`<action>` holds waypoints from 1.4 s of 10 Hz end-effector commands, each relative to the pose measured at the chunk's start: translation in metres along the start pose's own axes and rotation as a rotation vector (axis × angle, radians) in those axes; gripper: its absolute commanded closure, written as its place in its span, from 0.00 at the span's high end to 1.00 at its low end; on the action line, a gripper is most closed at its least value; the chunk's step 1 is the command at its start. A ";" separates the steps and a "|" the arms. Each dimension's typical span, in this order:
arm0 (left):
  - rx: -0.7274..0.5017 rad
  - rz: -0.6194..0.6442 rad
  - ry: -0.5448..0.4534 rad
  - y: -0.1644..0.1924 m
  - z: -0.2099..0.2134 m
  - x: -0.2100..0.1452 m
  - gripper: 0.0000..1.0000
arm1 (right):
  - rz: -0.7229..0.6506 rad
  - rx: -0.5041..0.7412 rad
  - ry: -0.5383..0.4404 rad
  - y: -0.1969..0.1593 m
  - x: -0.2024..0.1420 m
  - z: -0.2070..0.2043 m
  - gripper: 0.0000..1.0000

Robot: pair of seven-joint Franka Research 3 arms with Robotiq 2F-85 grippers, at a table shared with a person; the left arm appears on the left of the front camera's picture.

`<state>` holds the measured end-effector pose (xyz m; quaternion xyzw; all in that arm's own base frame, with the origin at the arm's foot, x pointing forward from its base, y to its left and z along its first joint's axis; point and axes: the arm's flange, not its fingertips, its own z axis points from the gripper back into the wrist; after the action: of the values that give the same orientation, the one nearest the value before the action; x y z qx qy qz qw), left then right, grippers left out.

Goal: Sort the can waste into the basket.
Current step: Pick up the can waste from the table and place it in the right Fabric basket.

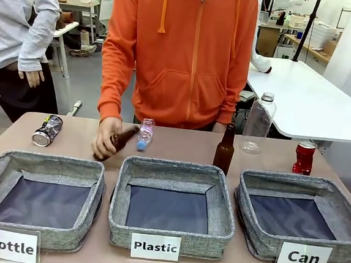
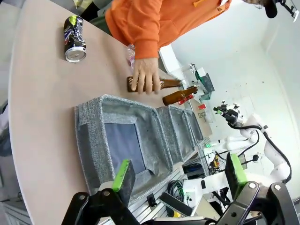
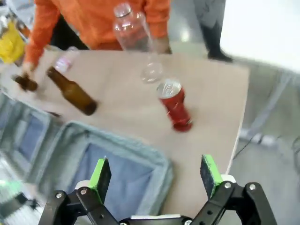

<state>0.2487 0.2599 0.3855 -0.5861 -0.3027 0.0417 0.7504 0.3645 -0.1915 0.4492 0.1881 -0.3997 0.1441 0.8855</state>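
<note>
Up close, spread and empty: left end effector, right end effector. "Can" basket at 5 o'clock, open-topped for drops. Red can upright just behind, 2 o'clock; black can lying at 10 o'clock.

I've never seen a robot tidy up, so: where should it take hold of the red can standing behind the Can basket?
Probably around its crumpled middle, coming down from above with the open right tool. The red can stands upright with bare table on either side, and the clear bottle stands apart from it.
</note>
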 end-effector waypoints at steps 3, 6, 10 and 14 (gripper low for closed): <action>-0.024 -0.026 -0.019 0.000 0.000 0.002 1.00 | 0.135 -0.056 -0.020 0.002 0.006 -0.011 1.00; -0.024 -0.026 -0.019 0.000 0.000 0.002 1.00 | 0.280 -0.082 0.079 0.007 -0.001 -0.015 1.00; 0.000 -0.002 0.000 0.000 0.000 0.000 1.00 | 0.463 0.105 0.087 -0.023 0.001 -0.066 1.00; -0.065 -0.009 0.197 -0.079 0.065 -0.025 1.00 | 0.451 0.164 0.073 -0.041 0.007 -0.108 1.00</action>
<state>0.1911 0.2637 0.4358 -0.6072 -0.2403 -0.0099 0.7573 0.4431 -0.1721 0.3862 0.1571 -0.3784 0.3685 0.8345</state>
